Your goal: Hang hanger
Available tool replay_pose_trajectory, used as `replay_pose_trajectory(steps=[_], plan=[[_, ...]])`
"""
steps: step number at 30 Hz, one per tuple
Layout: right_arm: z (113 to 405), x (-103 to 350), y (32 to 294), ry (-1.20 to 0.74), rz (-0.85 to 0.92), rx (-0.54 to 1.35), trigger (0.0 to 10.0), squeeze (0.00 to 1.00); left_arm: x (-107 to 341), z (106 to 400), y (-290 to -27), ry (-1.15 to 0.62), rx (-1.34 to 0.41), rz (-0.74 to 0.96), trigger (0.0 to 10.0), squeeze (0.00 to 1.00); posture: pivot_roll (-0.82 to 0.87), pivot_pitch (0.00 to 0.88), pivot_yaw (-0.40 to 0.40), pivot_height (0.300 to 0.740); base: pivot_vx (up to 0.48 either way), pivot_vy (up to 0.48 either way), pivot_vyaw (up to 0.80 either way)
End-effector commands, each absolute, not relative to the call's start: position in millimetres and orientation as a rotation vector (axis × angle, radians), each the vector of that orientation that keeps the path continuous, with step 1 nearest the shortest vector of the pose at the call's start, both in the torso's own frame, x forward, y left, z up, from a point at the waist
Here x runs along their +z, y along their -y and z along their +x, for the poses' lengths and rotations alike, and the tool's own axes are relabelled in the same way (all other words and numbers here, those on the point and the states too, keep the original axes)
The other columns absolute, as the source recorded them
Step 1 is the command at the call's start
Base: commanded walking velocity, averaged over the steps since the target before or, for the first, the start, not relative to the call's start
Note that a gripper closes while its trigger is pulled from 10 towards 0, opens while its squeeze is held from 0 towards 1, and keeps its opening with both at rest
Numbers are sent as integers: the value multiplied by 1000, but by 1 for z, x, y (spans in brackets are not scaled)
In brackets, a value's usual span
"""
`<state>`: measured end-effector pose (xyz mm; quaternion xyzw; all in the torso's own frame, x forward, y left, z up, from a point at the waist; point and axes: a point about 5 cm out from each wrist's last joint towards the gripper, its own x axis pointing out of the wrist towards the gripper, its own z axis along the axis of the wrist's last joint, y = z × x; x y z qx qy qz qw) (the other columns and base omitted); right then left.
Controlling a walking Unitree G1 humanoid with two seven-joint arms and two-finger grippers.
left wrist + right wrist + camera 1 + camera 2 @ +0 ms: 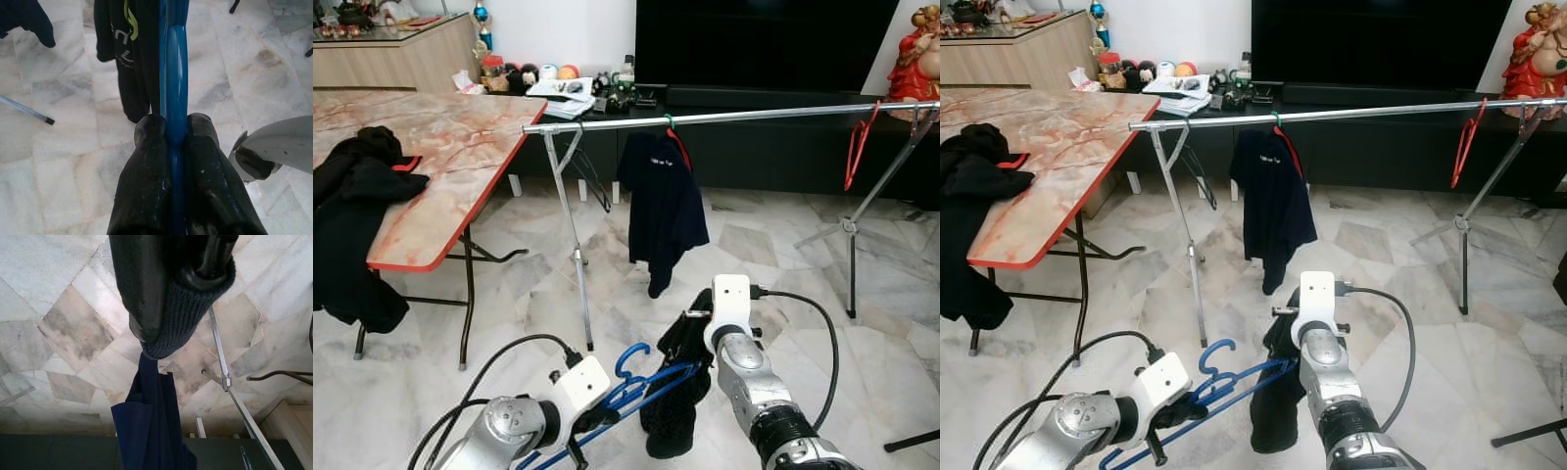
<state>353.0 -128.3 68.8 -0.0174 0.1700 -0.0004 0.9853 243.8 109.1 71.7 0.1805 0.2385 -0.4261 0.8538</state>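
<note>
Blue hanger (174,63) between left jaws

Even daylight is filling the room and gleaming softly off the marble floor (773,255) toward twelve o'clock, the head views are staying sharp with the rail (724,117) bowing slightly, while both wrist views are blurring close up and showing dark fingers (146,186).

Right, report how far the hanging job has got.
Done: a navy shirt already hangs on the rail. In hand: the left gripper is shut on the blue hanger, and the right gripper pinches the dark garment draped on it, low over the floor. Left: hooking the hanger onto the rail.
</note>
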Motion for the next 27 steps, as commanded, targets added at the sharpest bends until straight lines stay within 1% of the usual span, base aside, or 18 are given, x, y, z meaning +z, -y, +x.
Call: replay_pose_trajectory(steps=[1, 10, 13, 20, 22, 24, 27], plan=[[359, 79, 124, -303, -34, 10, 10000, 0, 76, 249, -111, -474, -873, 384, 10000, 0, 82, 0, -17, 740, 0, 0, 0], [358, 77, 123, -310, -36, 16, 10000, 0, 92, 267, -113, -349, -735, 360, 10000, 0, 85, 0, -19, 740, 0, 0, 0], [357, 76, 122, -312, -35, 19, 10000, 0, 97, 271, -112, -318, -717, 317, 10000, 0, 86, 0, -20, 740, 0, 0, 0], [357, 76, 116, -316, -32, 49, 10000, 0, 96, 264, -104, -321, -796, 265, 10000, 0, 84, 0, -19, 740, 0, 0, 0], [358, 78, 111, -311, -30, 81, 10000, 0, 95, 260, -101, -327, -831, 259, 10000, 0, 84, 0, -18, 740, 0, 0, 0], [359, 87, 98, -279, -42, 175, 10000, 0, 94, 256, -97, -339, -873, 234, 10000, 0, 82, 0, -18, 740, 0, 0, 0], [360, 92, 92, -253, -53, 225, 10000, 0, 93, 254, -96, -347, -893, 228, 10000, 0, 81, 0, -17, 740, 0, 0, 0]])
